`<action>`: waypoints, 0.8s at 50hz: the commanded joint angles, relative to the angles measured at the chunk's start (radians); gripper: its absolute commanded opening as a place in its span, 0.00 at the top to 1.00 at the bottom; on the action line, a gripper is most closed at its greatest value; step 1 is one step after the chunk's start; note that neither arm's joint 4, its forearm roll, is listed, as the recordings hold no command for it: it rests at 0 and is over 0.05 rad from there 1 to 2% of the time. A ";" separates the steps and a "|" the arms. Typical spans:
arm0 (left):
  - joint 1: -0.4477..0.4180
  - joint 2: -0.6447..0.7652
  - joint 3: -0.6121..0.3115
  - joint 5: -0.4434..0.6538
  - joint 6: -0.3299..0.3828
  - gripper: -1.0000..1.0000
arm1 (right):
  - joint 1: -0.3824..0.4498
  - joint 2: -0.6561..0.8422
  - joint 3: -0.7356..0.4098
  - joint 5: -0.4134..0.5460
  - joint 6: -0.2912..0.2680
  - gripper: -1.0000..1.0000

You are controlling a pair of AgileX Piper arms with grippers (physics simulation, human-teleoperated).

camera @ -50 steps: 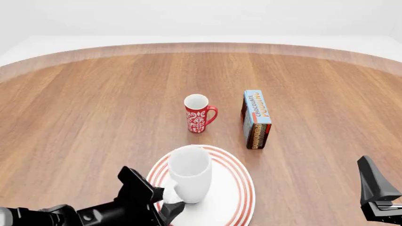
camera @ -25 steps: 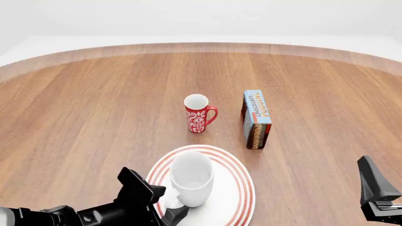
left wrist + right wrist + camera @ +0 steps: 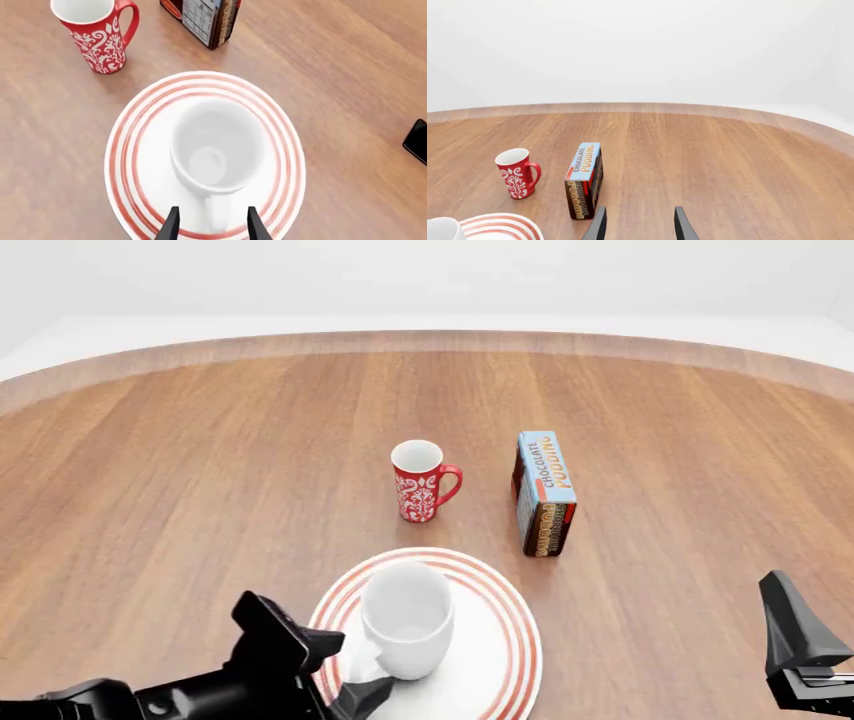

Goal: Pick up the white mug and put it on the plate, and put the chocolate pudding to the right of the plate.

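Note:
The white mug (image 3: 407,616) stands upright on the red-ringed plate (image 3: 515,632) near the table's front edge, its handle toward me. My left gripper (image 3: 358,686) sits just in front of the handle. In the left wrist view the mug (image 3: 217,147) fills the middle of the plate (image 3: 133,135), and my left gripper (image 3: 212,229) is open, with a gap on each side of the handle. The chocolate pudding (image 3: 545,492) stands upright behind and to the right of the plate. My right gripper (image 3: 801,650) hovers open and empty at the front right. It faces the pudding (image 3: 584,182) from a distance.
A slim red-and-white patterned mug (image 3: 422,482) stands behind the plate, left of the pudding, and also shows as a mug (image 3: 97,30) in the left wrist view. The round wooden table (image 3: 200,470) stretches wide on both sides. A black part of the right arm (image 3: 417,141) shows beside the plate.
The white mug came down from a raised hold and now rests on the plate. My left gripper let go of it. The right arm stayed still.

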 commanded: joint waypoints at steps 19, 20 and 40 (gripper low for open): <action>0.043 -0.350 -0.001 0.235 0.041 0.00 | 0.000 0.000 0.000 0.000 0.000 0.00; 0.043 -0.364 -0.003 0.245 0.042 0.00 | 0.000 0.000 0.000 0.000 0.000 0.00; 0.110 -0.641 -0.044 0.445 0.070 0.00 | 0.000 0.000 0.000 0.000 0.000 0.00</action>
